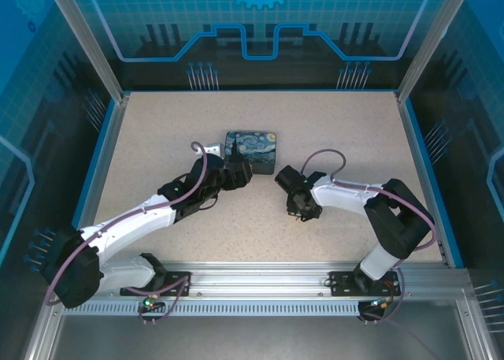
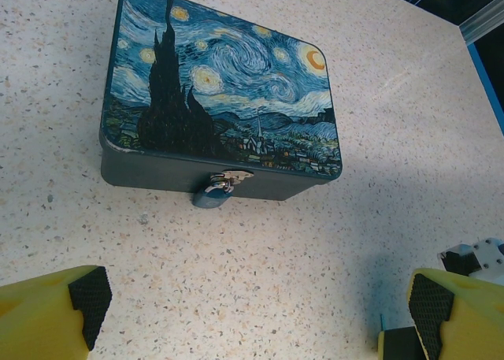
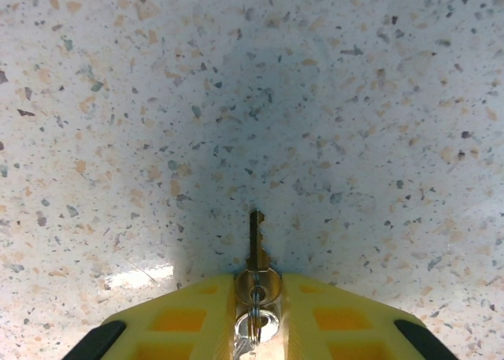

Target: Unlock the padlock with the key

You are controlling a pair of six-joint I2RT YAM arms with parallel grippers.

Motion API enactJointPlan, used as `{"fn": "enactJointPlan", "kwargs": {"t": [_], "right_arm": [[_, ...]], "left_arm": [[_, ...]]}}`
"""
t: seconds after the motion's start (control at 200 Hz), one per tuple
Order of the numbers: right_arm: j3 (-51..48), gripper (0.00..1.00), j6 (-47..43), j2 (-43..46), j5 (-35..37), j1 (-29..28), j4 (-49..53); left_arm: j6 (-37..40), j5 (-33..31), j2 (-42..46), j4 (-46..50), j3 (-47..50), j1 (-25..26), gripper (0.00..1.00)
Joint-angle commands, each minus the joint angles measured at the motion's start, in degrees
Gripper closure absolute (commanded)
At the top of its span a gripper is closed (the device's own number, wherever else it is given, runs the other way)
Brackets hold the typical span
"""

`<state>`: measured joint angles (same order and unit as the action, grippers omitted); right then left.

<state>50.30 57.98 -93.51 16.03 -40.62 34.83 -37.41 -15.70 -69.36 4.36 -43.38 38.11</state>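
**Key pinched by right gripper; padlock ahead of open left gripper**

The key (image 3: 256, 246) is clamped by its head between the closed jaws of the right gripper (image 3: 257, 285), with its blade pointing forward over the table (image 3: 354, 100). Whether the blade touches the table cannot be told. The padlock (image 2: 213, 194) is hung from the hasp on the front wall of the tin (image 2: 228, 84), ahead of the left gripper (image 2: 260, 313), whose jaws are spread wide. The padlock's keyhole cannot be made out.

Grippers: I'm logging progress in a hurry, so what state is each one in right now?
Left gripper: open, holding nothing.
Right gripper: closed on the key, its blade sticking out forward.
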Motion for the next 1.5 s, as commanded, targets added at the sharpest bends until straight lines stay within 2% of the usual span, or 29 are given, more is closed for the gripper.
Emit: {"fn": "enactJointPlan", "kwargs": {"t": [0.0,0.42,0.655,0.865,1.17,1.356,1.491], "right_arm": [[-2.47,0.79,-0.93,-1.63,0.56,-0.14,-0.43],[-5.11,1.00,-11.03,1.77,-2.73,1.07,-6.53],[-6.77,1.00,-18.19,6.05,-7.83,2.19,-11.21],[-8.72,1.00,-22.79,13.96,-14.89,4.50,-14.62],[-9.38,1.00,-30.58,21.84,-27.20,9.22,-17.97],[-9.42,1.00,-31.61,24.08,-33.04,11.39,-20.24],[-8.39,1.00,-31.49,24.06,-36.66,11.58,-21.56]], "left_arm": [[0.72,-1.26,1.02,-0.50,-1.76,0.35,0.01],[-0.30,-0.83,0.54,-0.19,-1.87,0.28,0.01],[-1.30,-1.17,-0.80,1.24,-2.64,0.28,0.01],[-3.78,0.36,-2.82,4.06,-4.39,0.11,0.01],[-6.00,14.34,-7.15,2.92,-6.35,-2.62,0.01],[-7.48,27.50,-11.25,-1.07,-7.02,-5.15,0.02],[-4.30,36.26,-15.45,-1.71,-9.29,-6.23,0.15]]}}
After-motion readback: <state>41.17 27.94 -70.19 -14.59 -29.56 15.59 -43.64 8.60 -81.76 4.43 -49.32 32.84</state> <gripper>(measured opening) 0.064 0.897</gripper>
